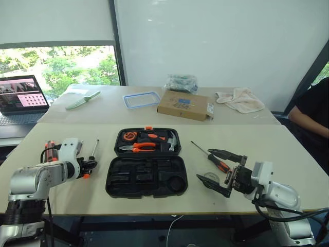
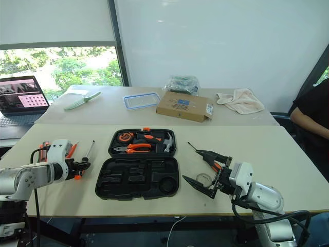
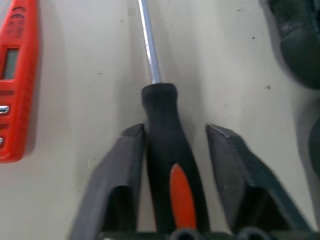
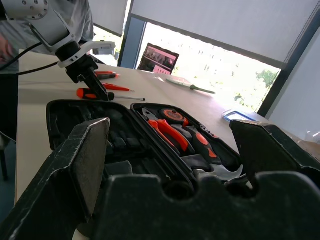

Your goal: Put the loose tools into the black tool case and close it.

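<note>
On the far left of the table lies the slim red voltage tester (image 3: 14, 80), near the left gripper (image 1: 88, 167). That gripper straddles the black-and-orange handle of a metal-shaft screwdriver (image 3: 167, 165) lying flat on the table, shaft pointing away from the robot. In the left wrist view one finger (image 3: 117, 180) lies against the handle and the other stands a little off it, so the jaws are partly closed around the handle but not yet clamped. To grip well, the gripper should close until both fingers press the thick part of the handle evenly, then lift straight up so the shaft does not drag or swing.

In the middle, the black tool case (image 1: 146, 177) lies open, its front half showing empty moulded slots; the back half holds the orange-handled pliers (image 1: 138, 147) and a hammer (image 1: 172, 140). The screwdriver likely belongs in one of the long empty slots, so keeping it level and lined up with the slot would help.

To the right of the case, another black-and-orange screwdriver (image 1: 212, 157) lies on the table beside the right gripper (image 1: 218, 172), which hangs above the table with its fingers spread wide, holding nothing.
</note>
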Action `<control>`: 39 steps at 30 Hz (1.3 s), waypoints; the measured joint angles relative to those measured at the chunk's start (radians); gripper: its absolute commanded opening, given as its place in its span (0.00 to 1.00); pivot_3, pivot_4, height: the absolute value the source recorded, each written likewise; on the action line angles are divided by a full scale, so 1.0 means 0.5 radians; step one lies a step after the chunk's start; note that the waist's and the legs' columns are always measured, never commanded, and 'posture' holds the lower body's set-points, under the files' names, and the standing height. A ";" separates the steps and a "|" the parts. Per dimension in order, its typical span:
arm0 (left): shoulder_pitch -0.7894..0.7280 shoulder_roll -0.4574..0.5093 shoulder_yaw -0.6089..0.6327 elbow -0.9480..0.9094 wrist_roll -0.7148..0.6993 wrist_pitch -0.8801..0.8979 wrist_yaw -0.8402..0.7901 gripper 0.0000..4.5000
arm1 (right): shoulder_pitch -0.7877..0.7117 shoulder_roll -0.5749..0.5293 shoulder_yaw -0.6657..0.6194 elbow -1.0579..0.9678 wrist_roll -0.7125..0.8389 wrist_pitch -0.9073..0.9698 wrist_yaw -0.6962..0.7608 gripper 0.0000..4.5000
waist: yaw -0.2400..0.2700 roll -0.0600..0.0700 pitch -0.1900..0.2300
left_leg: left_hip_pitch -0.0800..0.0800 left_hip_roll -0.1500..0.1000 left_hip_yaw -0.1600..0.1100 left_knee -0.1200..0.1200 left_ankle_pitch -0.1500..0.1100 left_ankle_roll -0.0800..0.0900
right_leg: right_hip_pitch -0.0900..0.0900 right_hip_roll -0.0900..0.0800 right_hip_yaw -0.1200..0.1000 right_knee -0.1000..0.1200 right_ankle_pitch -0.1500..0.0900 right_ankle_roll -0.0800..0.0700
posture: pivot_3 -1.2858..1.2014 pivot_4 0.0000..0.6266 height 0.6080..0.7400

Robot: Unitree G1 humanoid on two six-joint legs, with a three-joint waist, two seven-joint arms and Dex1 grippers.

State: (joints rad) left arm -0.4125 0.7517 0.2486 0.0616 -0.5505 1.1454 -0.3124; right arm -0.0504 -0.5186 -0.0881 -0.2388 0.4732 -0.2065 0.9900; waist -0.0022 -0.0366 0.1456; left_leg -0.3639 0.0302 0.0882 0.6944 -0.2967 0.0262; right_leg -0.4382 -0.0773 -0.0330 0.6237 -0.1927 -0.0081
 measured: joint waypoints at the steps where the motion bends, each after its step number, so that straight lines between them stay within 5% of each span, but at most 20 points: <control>1: 0.000 0.000 -0.002 0.010 0.008 -0.017 -0.015 0.18 | 0.002 0.000 0.000 0.000 0.000 -0.002 -0.002 1.00 | 0.001 0.000 0.000 | 0.000 0.000 0.000 0.000 0.000 0.000 | 0.000 0.000 0.000 0.001 0.000 0.000 | 0.52 0.24 1.00; 5: 0.017 0.001 0.030 0.112 0.037 -0.259 -0.212 0.18 | 0.056 0.000 -0.007 -0.005 -0.001 -0.008 -0.019 1.00 | 0.007 -0.001 0.001 | 0.000 0.001 0.000 0.000 0.002 -0.003 | -0.001 0.001 0.000 0.003 0.000 -0.001 | 0.52 0.24 1.00; 11: -0.084 0.140 0.086 0.159 0.035 -1.263 -1.169 0.18 | 0.101 -0.030 -0.058 -0.024 0.003 -0.008 -0.022 1.00 | 0.019 -0.009 0.007 | -0.006 0.001 -0.001 0.004 0.001 -0.002 | -0.004 0.000 -0.002 0.001 -0.001 -0.002 | 0.52 0.24 1.00; 14: -0.209 0.279 -0.246 0.193 0.265 -1.733 -1.685 0.18 | 0.132 -0.063 -0.104 -0.019 0.004 -0.007 -0.022 1.00 | 0.039 -0.006 0.008 | -0.007 -0.004 0.004 0.004 0.000 0.000 | -0.001 -0.001 -0.005 -0.004 -0.002 -0.001 | 0.52 0.24 1.00; 18: -0.426 0.172 -0.748 0.371 0.590 -2.095 -2.073 0.18 | 0.135 -0.075 -0.117 -0.017 0.004 -0.007 -0.023 1.00 | 0.049 -0.006 0.009 | -0.011 -0.003 0.013 0.008 -0.001 0.002 | -0.001 0.003 -0.006 -0.006 -0.001 0.000 | 0.52 0.24 1.00; 25: -0.642 0.075 -1.045 0.728 1.048 -2.350 -2.052 0.18 | 0.151 -0.076 -0.132 -0.026 0.001 -0.002 -0.068 1.00 | 0.021 -0.008 0.010 | -0.012 -0.001 0.001 0.008 -0.001 0.004 | -0.003 0.007 -0.003 -0.007 -0.002 0.001 | 0.52 0.24 1.00; 39: -0.706 -0.105 -1.094 0.841 1.271 -2.384 -1.959 0.18 | 0.164 -0.074 -0.090 -0.092 -0.004 0.009 -0.132 1.00 | 0.044 -0.008 0.010 | -0.015 -0.002 -0.001 0.015 -0.005 0.010 | 0.000 0.001 -0.005 -0.010 -0.002 0.009 | 0.52 0.24 1.00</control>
State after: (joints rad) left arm -0.7653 0.6990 -0.2982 0.4821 0.0848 -0.0465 -1.2919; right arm 0.0314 -0.5554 -0.1330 -0.2849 0.4714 -0.2020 0.9242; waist 0.0198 -0.0405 0.1507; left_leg -0.3715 0.0292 0.0879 0.7021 -0.2993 0.0312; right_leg -0.4384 -0.0767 -0.0354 0.6188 -0.1935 -0.0038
